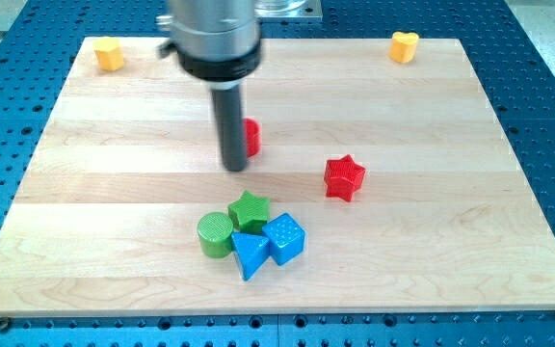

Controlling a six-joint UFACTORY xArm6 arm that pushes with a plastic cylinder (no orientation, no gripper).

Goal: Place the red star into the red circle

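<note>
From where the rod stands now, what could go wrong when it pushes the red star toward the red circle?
1. My tip sits beside the red circle, far from the red star; moving off carelessly could knock the circle away.
2. The cluster holding the green star and blue cube lies below; a low approach may scatter it.

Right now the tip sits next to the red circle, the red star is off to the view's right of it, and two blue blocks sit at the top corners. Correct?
Not quite. The camera view shows the two top-corner blocks, one at the left and one at the right, are yellow, not blue. The rest holds: my tip sits beside the red circle, and the red star is to the view's right of it.
</note>
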